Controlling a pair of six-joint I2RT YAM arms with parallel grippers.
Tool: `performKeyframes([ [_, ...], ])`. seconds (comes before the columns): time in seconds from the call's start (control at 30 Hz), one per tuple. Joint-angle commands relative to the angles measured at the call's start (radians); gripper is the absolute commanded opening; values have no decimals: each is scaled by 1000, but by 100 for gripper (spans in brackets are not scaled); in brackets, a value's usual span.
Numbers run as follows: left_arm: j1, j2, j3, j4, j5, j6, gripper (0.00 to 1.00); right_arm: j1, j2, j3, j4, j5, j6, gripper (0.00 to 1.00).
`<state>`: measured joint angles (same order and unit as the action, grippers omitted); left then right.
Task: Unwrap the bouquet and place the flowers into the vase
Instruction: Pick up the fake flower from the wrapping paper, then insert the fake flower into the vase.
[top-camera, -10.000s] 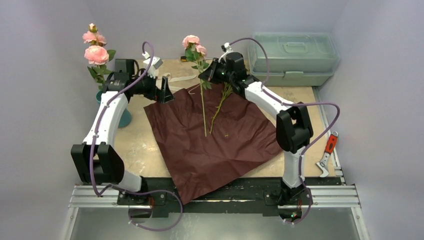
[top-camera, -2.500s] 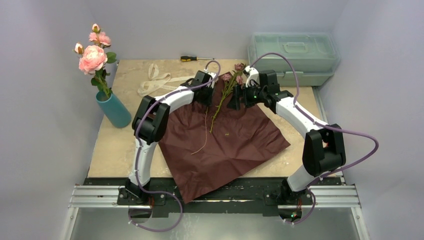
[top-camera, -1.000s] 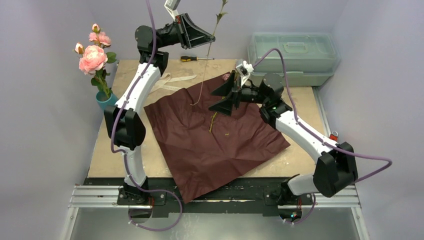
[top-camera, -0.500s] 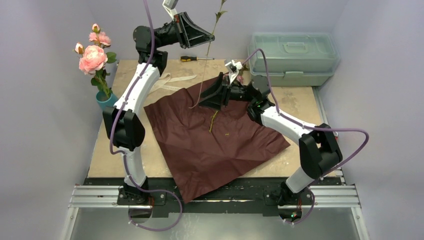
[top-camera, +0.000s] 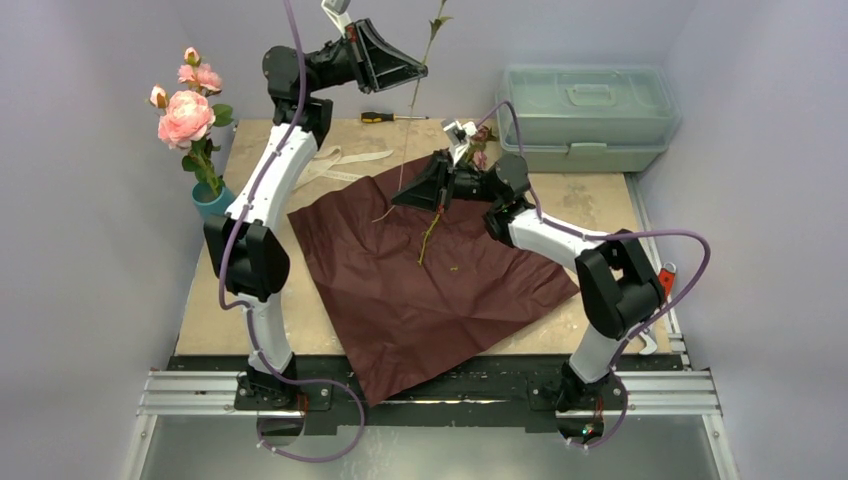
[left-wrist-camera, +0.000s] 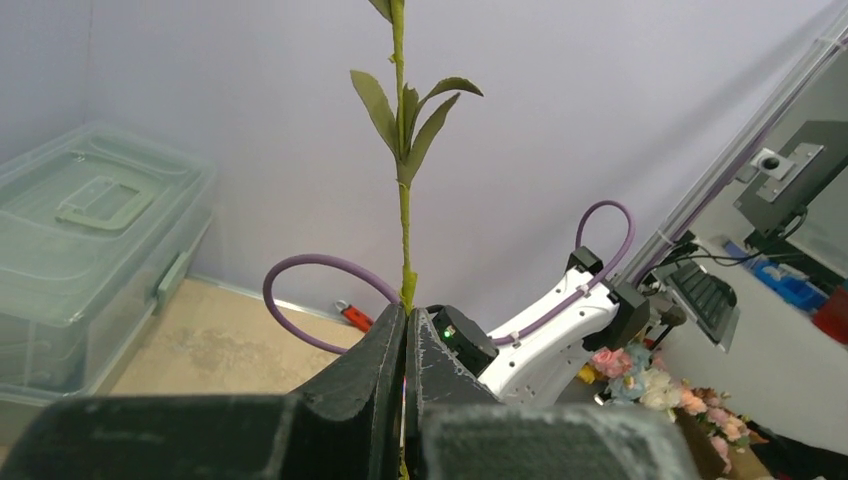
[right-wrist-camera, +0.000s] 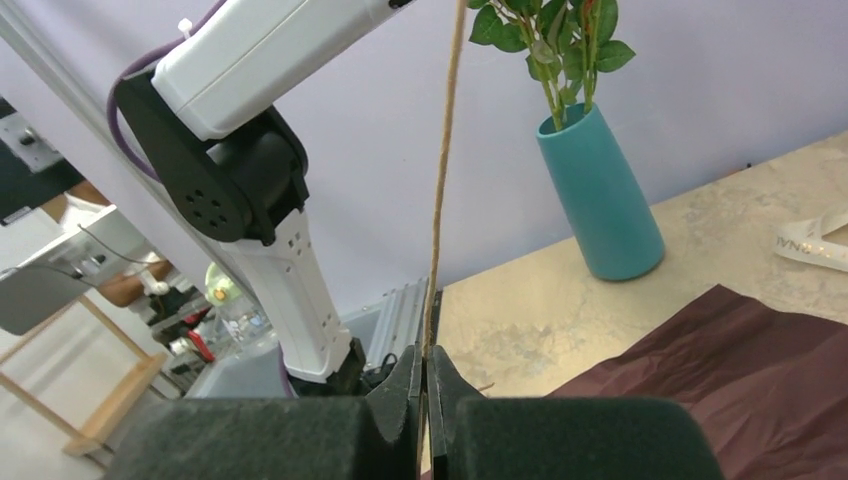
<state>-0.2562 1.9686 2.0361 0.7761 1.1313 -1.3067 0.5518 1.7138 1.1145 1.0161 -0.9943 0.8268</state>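
Note:
The bouquet lies undone, its maroon paper (top-camera: 430, 280) spread flat on the table. My left gripper (top-camera: 422, 68) (left-wrist-camera: 405, 312) is raised high and shut on a long thin leafy stem (top-camera: 412, 110) (left-wrist-camera: 403, 200); its top runs out of view. My right gripper (top-camera: 398, 200) (right-wrist-camera: 424, 352) is shut on the same stem's brown lower part (right-wrist-camera: 443, 150), well above the paper. Another of the flowers (top-camera: 432, 225), with small dusky roses (top-camera: 478, 134), lies on the paper behind the right wrist. The teal vase (top-camera: 208, 200) (right-wrist-camera: 598, 195) stands at the far left holding pink roses (top-camera: 185, 115), partly hidden by the left arm.
A cream ribbon (top-camera: 340, 160) (right-wrist-camera: 815, 240) lies behind the paper, with a screwdriver (top-camera: 392, 117) at the back edge. The pale green toolbox (top-camera: 585, 115) (left-wrist-camera: 90, 240) fills the back right corner. A red-handled tool (top-camera: 662, 285) lies at the right edge.
My right gripper moved left to the hanging stem and shut on its lower part. The left arm had gripped the stem and lifted it.

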Motion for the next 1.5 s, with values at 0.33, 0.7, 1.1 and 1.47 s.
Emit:
performKeyframes([
  [0.33, 11, -63, 206, -640, -24, 831, 0, 7, 141, 251, -648, -52, -222, 0],
  [0.7, 14, -158, 79, -852, -183, 1038, 0, 19, 106, 344, -1167, 54, -767, 0],
  [1.1, 15, -409, -184, -833, -367, 1122, 0, -11, 81, 393, -1192, -16, -782, 77],
  [1.47, 298, -750, -379, -870, -445, 1032, 0, -41, 51, 408, -1260, -40, -820, 87],
])
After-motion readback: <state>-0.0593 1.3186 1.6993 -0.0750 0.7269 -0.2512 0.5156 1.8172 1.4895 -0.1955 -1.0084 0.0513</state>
